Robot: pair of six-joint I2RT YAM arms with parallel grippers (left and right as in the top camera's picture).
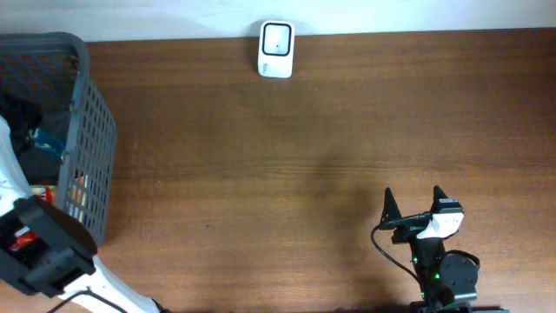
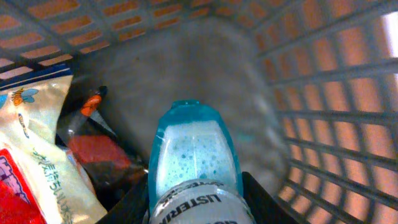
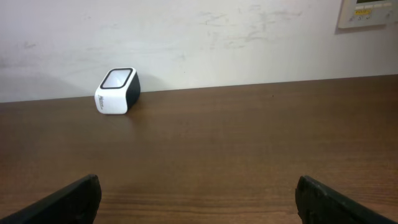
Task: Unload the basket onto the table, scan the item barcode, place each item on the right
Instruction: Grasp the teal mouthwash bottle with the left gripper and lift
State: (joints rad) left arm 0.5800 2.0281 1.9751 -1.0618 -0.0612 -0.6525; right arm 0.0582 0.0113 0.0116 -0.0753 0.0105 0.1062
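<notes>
step: we reckon it's the pick, left gripper (image 2: 194,210) clamped on Listerine bottle (image 2: 193,155) in the basket (image 1: 97,148) | right gripper (image 1: 413,196) wide apart | next: we lift out, face barcode to scanner (image 1: 276,49)

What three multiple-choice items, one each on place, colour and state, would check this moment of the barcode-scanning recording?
1. Where does the white scanner stand?
A. At the far edge of the table
B. At the table's near edge
C. At the table's left edge

2. What colour is the liquid in the mouthwash bottle?
A. Red
B. Yellow
C. Blue

3. How does the right pincer stand?
A. Shut on the scanner
B. Open and empty
C. Shut on the bottle

Answers:
1 A: the overhead view shows the scanner at the far edge, near the middle.
2 C: the left wrist view shows foamy blue liquid through the clear bottle.
3 B: its fingers are spread wide with only bare table between them.
</notes>
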